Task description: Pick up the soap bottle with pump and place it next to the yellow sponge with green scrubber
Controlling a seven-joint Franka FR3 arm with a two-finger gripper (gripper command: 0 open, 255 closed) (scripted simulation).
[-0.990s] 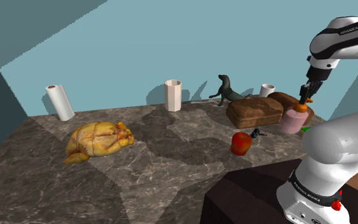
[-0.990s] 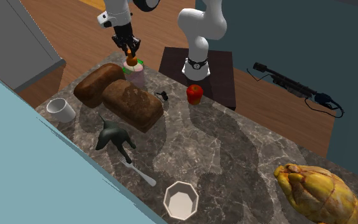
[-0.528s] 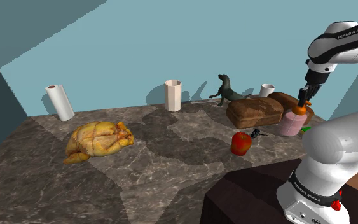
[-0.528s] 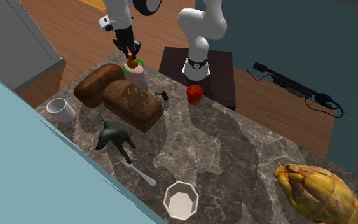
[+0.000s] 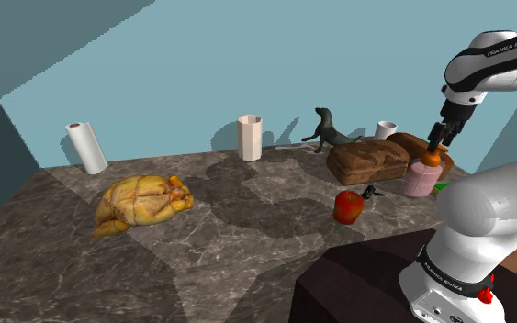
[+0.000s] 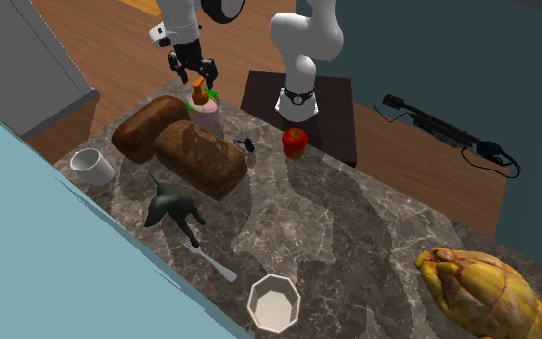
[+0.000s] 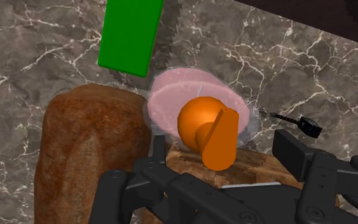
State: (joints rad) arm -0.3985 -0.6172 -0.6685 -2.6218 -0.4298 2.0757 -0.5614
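Two gripper fingers (image 7: 293, 153) spread around orange pump (image 7: 199, 121), untouching; soap bottle (image 6: 207, 117) upright beside green sponge (image 7: 130, 32), upper left, second exterior view. Withdraw straight up, avoid snagging nozzle.

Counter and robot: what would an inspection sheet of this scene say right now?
Surface: dark marbled counter.
Job's things: pink bottle upright, orange pump; sponge, green face showing, close beside it.
Clutter: two loaves, apple, chicken, paper roll, cup, mug, seal figure.
Gripper: fingers open, above the pump.
Cables: thin black one looping on the floor.
Surroundings: blue walls, wood floor, rifle lying on it.
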